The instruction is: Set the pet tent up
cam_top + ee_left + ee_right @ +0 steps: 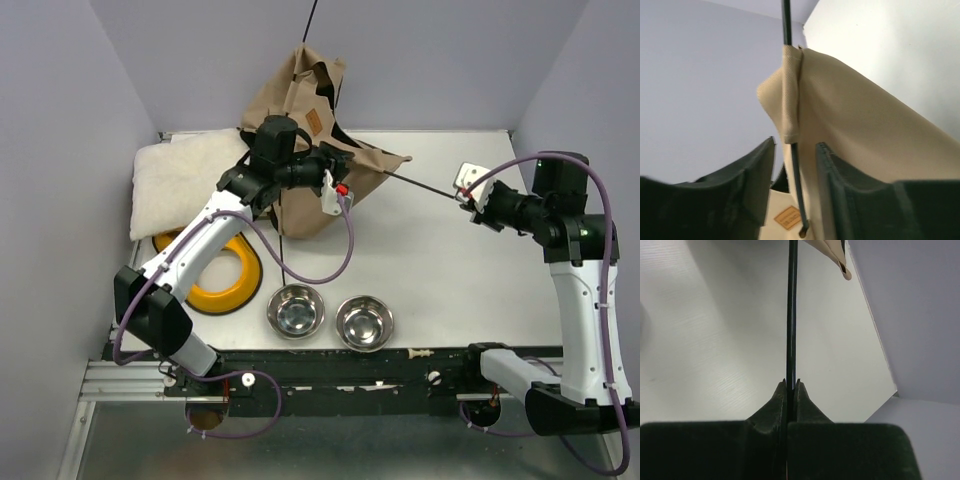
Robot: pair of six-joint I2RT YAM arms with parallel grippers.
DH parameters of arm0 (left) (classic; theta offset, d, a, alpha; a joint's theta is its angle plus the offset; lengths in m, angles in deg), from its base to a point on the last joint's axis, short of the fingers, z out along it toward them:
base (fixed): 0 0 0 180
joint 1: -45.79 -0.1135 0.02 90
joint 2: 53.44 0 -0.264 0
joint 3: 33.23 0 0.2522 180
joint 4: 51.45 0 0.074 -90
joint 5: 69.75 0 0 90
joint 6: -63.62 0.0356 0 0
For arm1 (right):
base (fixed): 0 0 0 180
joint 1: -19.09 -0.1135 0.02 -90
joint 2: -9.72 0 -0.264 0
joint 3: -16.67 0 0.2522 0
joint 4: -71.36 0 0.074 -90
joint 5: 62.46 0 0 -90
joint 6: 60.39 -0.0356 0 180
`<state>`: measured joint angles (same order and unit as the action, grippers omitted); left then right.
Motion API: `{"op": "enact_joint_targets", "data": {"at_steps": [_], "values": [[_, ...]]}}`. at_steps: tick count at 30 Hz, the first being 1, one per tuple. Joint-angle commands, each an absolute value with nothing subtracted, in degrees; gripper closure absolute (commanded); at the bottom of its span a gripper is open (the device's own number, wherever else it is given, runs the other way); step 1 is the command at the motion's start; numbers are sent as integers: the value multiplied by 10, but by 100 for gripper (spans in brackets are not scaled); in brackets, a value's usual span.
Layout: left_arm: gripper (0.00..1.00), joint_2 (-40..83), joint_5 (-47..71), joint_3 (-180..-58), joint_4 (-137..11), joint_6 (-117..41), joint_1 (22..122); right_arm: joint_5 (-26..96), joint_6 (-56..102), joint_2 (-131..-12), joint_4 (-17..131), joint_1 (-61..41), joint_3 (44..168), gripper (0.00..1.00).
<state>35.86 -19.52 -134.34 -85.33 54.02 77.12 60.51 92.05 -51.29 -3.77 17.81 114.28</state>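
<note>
Pet tent (300, 95): tan fabric slumped at far centre of counter (450, 270), touching cushion (185, 180). Pole (420, 184) runs from tent corner rightward. Right hand (791, 385): fingers together, clamped on pole. Left hand (795, 150): fingers apart, straddling same pole (795, 175) at fabric sleeve (791, 95). Steel bowls (295, 310) near front edge; yellow ring (235, 285) under left arm.

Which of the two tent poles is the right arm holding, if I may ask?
The pole reaching rightward from the tent; the other pole stands upright.
</note>
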Motion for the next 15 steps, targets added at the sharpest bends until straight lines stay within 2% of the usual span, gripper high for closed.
{"op": "enact_joint_targets", "data": {"at_steps": [1,8,10,15], "values": [[41,331,-225,-1341,-838,544,789,657,916,-504,-31,178,1142,99],[41,360,-209,-1359,-831,537,808,679,921,-492,-30,179,1139,99],[47,378,-196,-1379,-830,531,815,687,927,-492,-32,178,1139,99],[75,415,-189,-1420,-840,520,830,706,937,-482,-26,179,1128,99]]}}
